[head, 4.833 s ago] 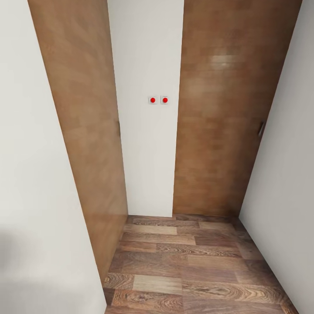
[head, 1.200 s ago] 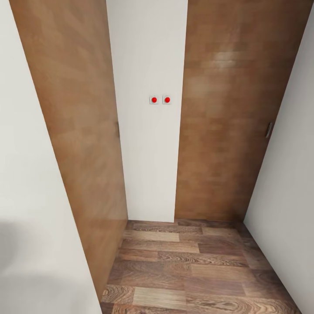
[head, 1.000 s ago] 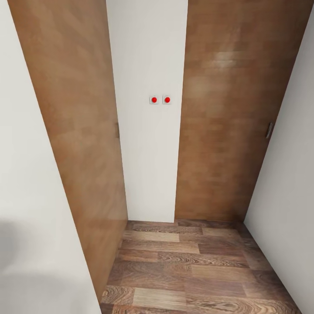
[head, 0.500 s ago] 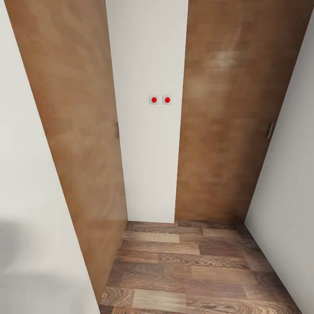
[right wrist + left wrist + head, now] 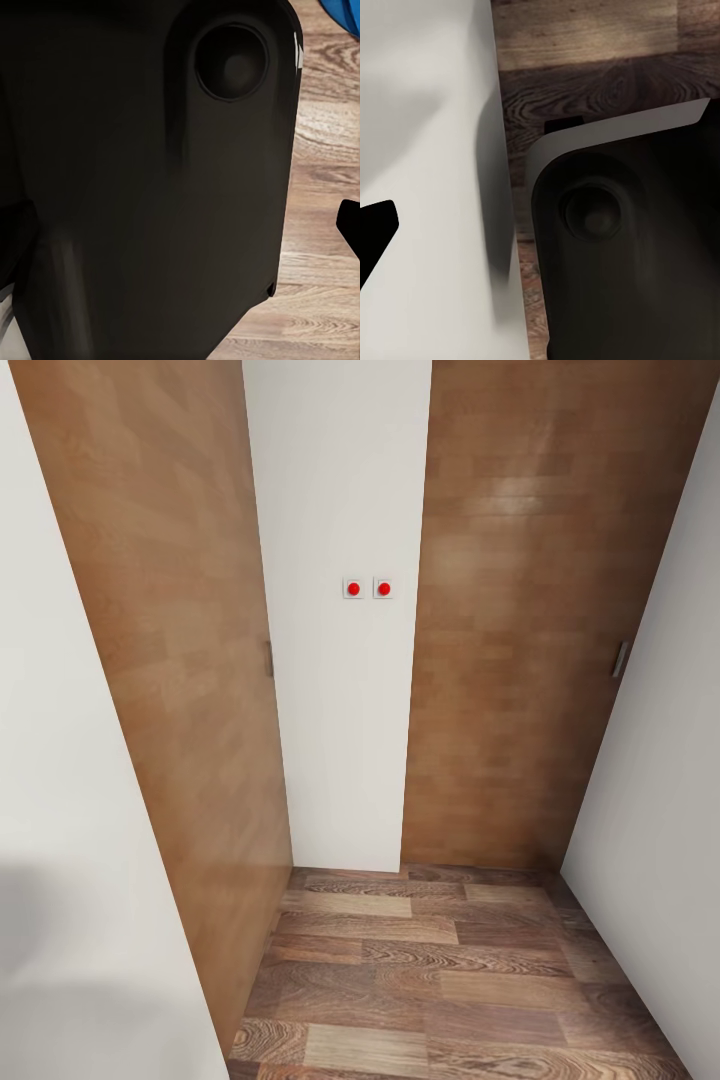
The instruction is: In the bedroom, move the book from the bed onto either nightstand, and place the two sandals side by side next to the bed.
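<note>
Wood-plank floor [image 5: 430, 980] between white walls [image 5: 340, 710]

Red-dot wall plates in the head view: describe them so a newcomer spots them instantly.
Find the white wall strip between the two tall brown wooden doors. Partway up it sit two small square plates, side by side. Each carries a bright red dot, the sole red against white and brown.

home hallway: wooden doors [image 5: 170, 610], plank floor [image 5: 440, 970], white walls [image 5: 340, 480].

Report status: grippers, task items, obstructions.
Grippers' state unreadable. Blue scrap at frame edge, unidentifiable. Ahead: white wall strip between two brown wooden doors.
</note>
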You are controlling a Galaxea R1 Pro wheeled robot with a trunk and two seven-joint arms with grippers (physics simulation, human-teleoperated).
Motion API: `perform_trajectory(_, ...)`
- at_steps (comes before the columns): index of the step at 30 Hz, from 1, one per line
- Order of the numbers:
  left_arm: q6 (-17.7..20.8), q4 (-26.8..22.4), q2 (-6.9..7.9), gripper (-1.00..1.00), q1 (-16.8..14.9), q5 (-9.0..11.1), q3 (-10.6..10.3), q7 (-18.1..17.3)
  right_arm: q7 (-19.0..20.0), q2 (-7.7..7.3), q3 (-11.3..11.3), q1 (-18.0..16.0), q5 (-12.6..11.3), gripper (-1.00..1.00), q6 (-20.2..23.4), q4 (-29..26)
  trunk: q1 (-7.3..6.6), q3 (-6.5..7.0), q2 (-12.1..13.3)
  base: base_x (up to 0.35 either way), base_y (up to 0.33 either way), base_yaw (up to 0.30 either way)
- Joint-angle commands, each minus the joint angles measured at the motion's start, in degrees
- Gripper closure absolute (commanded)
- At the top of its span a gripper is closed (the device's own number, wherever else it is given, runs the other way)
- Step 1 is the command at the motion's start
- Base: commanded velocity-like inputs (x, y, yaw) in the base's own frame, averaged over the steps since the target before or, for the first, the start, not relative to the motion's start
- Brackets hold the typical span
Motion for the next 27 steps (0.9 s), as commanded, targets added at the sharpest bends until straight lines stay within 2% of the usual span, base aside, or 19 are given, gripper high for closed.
perform_trajectory(1,-0.17,0.04,0.0,-1.0,-0.03,-0.07,-0.46,0.32,0.03,0.0,-0.06,-0.02,-0.02,-1.0,-0.04,0.02,0.0,-0.04,-0.03,0.003,0.0,0.0)
perform_trajectory(16,-0.16,0.04,0.0,-1.0,-0.03,-0.07,-0.46,0.32,0.03,0.0,0.01,-0.02,0.05,-1.0,-0.04,-0.09,0.0,-0.04,-0.03,0.001,0.0,-0.001)
perform_trajectory(27,-0.16,0.04,0.0,-1.0,-0.03,-0.07,-0.46,0.32,0.03,0.0,0.02,-0.02,0.04,-1.0,-0.04,-0.15,0.0,-0.04,-0.03,0.0,0.0,-0.103)
